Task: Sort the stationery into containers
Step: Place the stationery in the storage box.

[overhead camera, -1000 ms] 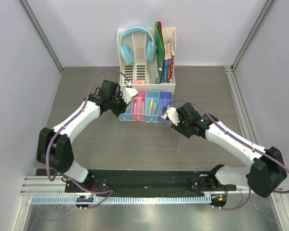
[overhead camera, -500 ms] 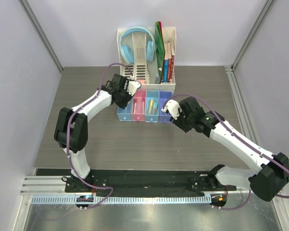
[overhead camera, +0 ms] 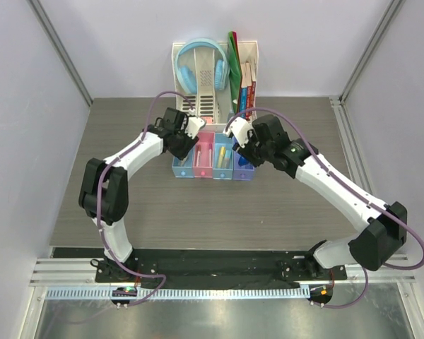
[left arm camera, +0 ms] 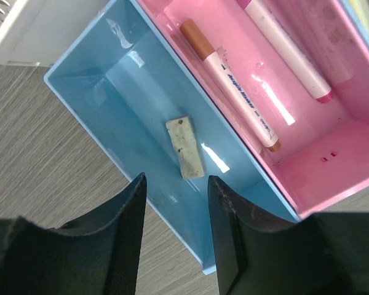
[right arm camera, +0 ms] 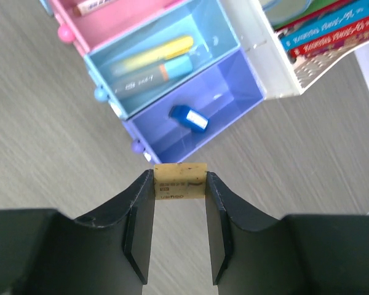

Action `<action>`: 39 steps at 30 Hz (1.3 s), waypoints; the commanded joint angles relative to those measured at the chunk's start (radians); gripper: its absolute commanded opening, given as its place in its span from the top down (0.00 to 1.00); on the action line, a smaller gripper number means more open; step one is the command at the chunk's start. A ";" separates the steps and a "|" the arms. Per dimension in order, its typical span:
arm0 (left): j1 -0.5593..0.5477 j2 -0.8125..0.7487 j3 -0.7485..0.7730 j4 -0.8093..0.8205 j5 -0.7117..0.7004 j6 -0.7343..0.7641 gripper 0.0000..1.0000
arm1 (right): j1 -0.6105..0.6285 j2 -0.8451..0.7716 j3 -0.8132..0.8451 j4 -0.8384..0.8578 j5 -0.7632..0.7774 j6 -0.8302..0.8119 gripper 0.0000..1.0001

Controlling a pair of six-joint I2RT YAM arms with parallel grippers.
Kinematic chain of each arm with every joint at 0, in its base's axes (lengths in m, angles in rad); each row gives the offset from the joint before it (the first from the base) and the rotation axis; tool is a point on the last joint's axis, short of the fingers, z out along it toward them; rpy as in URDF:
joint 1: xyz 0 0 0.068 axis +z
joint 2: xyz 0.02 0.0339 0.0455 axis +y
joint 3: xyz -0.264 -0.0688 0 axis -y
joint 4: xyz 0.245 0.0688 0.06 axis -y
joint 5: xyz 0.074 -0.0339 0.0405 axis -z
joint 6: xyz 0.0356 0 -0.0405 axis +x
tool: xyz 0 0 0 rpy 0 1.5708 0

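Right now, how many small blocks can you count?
3: a cream block in the blue bin, a blue block in the purple bin, a tan block in the right gripper. Others may be hidden.

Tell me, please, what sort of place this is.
Likely a robotics lab cell staged as a desk: plain partition walls, a left arm and right arm mounted at the table, and an organiser holding headphones and books.

Grey wood-grain tabletop (overhead camera: 198,205), pale lilac walls (overhead camera: 28,106) (metal corner posts (overhead camera: 60,51)), even light
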 commanded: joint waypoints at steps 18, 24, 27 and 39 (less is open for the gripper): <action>0.135 -0.598 -0.345 0.102 -0.085 0.045 0.24 | 0.046 0.514 0.476 0.233 -0.140 0.010 0.97; 0.155 -0.694 -0.474 0.094 -0.056 0.080 0.00 | 0.090 0.722 0.665 0.195 -0.146 0.012 0.98; 0.172 -0.751 -0.526 0.105 -0.019 0.080 0.00 | 0.115 0.808 0.738 0.188 -0.134 0.013 0.98; 0.179 -0.848 -0.591 0.096 0.029 0.064 0.00 | 0.142 0.953 0.855 0.181 -0.118 0.004 0.72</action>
